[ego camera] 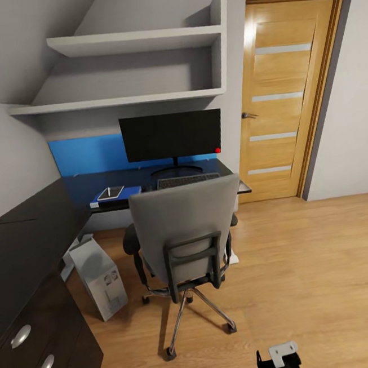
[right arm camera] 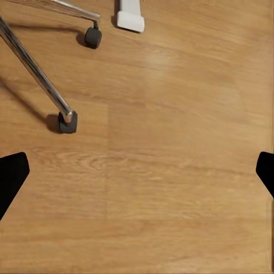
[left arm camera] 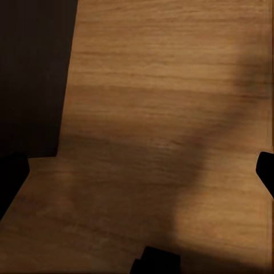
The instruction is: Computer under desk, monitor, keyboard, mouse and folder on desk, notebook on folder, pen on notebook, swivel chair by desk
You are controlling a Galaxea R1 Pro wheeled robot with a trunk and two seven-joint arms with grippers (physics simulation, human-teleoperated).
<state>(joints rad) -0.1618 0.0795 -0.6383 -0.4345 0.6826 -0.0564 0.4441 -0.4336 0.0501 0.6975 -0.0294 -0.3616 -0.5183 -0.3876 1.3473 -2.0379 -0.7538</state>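
Right wrist view: right gripper open wide, empty, above floor.

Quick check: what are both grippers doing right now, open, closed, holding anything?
Left gripper: open, holding nothing, over bare wood floor.
Right gripper: open, holding nothing, over floor near the chair base.

I see two pale grey shelves built into the sloped wall, one above the other, with an upright panel closing their right end. To their right stands an oak door with four frosted horizontal strips and a small dark lever handle, set in a wooden frame. Light wood plank floor runs across the room, and my wrist cameras look down at the same planks.
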